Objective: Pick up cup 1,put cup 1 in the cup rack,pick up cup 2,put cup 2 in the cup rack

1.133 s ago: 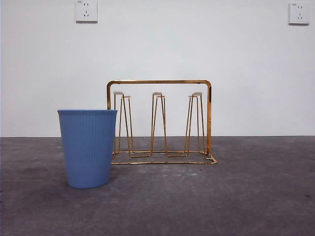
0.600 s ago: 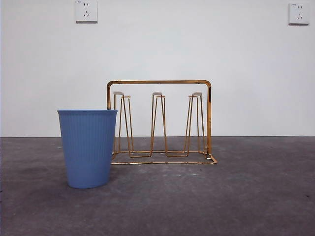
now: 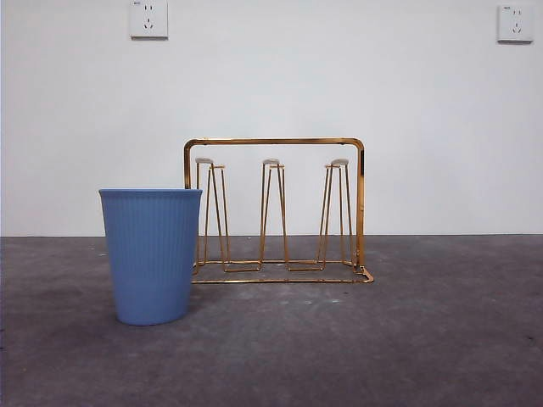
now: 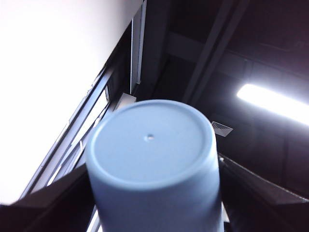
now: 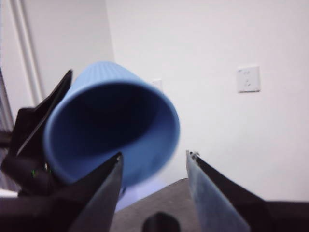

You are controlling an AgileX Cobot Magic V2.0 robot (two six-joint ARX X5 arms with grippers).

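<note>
Holding one blue cup [image 4: 152, 164] aloft, the left gripper [image 4: 154, 212] has its fingers clamped on it; right gripper [image 5: 153, 166] gapes empty beside it. Second cup [image 3: 152, 254] stands on the table [image 3: 424, 339], at 9 o'clock of the rack [image 3: 276, 212]. Next probably: invert onto a prong.

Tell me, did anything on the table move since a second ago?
Nothing visibly moved. The blue cup on the table stands upright in the same spot, beside and in front of the gold cup rack, whose prongs are bare as before. No arm shows in the front view. Up out of that view, the left gripper holds a second blue cup; the right gripper is open.
</note>
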